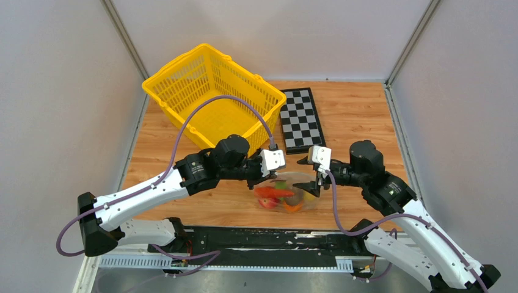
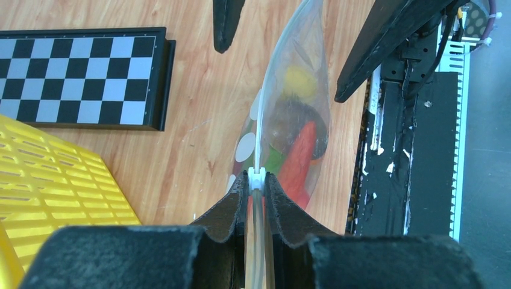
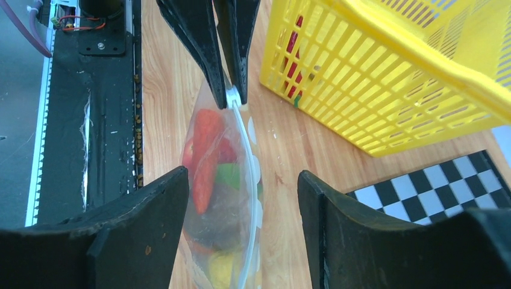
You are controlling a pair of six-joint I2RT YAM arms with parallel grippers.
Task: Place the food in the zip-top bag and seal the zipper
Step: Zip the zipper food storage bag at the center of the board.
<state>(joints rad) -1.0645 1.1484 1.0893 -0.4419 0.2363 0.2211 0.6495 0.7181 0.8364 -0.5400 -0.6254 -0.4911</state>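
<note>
The bag (image 1: 287, 196) stands on edge on the tabletop (image 1: 357, 116) between the two claws, with the food (image 2: 301, 158) inside: red, green, yellow and brown pieces. The left claw (image 2: 256, 185) is pinched narrow on one end of the zipper (image 2: 260, 129). The right claw (image 3: 241, 186) stands wide astride the other end, gripping nothing. The zipper reads as one closed line, though I can't swear to it. If so, only a pinch by the right claw and then letting go look left.

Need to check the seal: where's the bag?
Top view: the bag lies near the table's front edge, between the pinching left claw and the open right claw.
</note>
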